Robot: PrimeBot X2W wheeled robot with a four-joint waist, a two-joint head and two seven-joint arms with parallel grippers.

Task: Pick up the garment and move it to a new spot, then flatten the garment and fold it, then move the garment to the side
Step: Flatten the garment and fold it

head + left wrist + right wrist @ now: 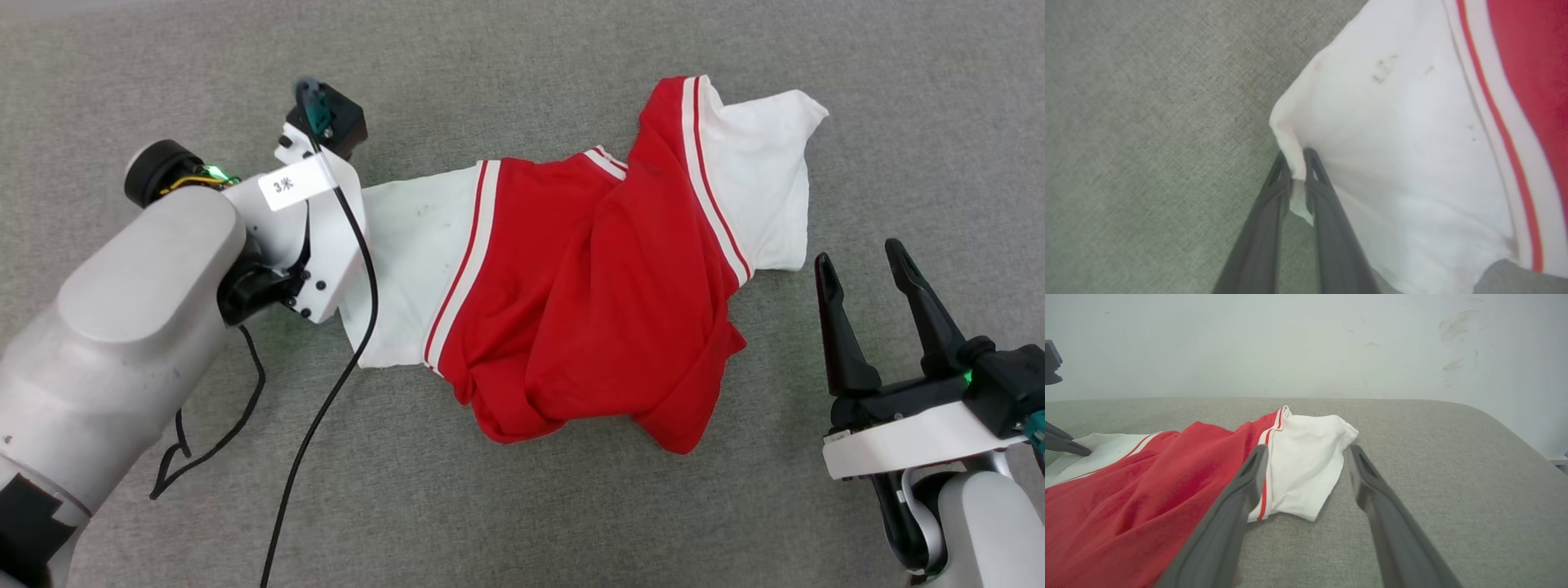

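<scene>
The garment [588,286] lies crumpled on the grey surface, its red body bunched in the middle and a white sleeve at each end. My left gripper [1296,157] is shut on the edge of the left white sleeve [1412,143], a fold of white cloth pinched between its tips. In the head view my left wrist [318,204] covers those fingers. My right gripper [859,253] stands open to the right of the garment, empty. Its fingers [1241,498] point at the other white sleeve [1306,465] without touching it. The garment's red body [1147,477] spreads to their left.
A grey fabric-covered surface [522,506] carries everything. A black cable [326,408] trails from my left wrist across it. A pale wall [1306,343] rises behind, and the surface's rounded edge [1515,428] falls away at the far right of the right wrist view.
</scene>
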